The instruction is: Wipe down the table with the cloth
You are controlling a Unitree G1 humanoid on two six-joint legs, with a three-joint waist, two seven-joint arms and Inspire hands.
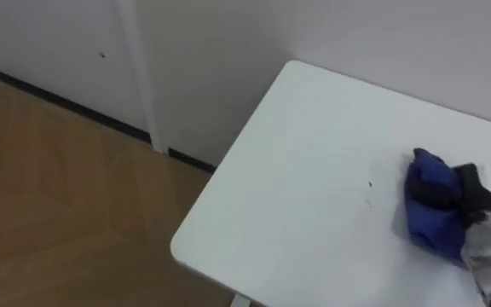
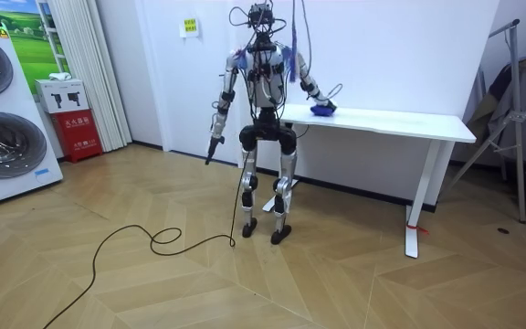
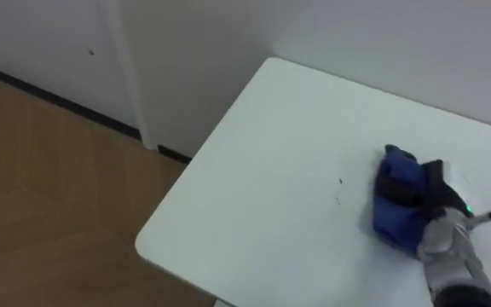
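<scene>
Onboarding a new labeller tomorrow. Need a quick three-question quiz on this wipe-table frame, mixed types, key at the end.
1. True or false: the blue cloth lies on the wooden floor.
2. Which of the robot's hands rests on the cloth? A) left B) right C) both
3. Fill in: in the room view the left hand hangs at the robot's side, off the ___.

Key
1. False: it lies on the white table.
2. B: the right hand.
3. table
</scene>
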